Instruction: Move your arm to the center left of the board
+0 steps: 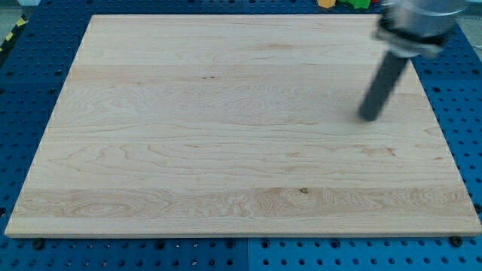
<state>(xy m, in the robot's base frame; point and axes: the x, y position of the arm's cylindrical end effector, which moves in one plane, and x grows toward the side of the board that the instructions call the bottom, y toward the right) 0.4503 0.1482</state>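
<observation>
While the arm's goal lies at the centre left of the board, its tip sits on the view's right side, a little above the board's mid height, so roughly half the width of the wood still separates it from where the task wants it. The rod has no jaws to open or close; it is a plain dark shaft, leaning up toward the view's top right into its blurred mount, holding nothing and touching no block. No block lies on the board itself: only a yellow block, a green block and a bit of a red one, shapes too cropped to tell, peek in at the view's top edge beyond the wood, well apart from the tip. That leaves, by the look of it, an unobstructed path leftward. The board is pale, with fine grain and one small knot, resting on a blue perforated table.
</observation>
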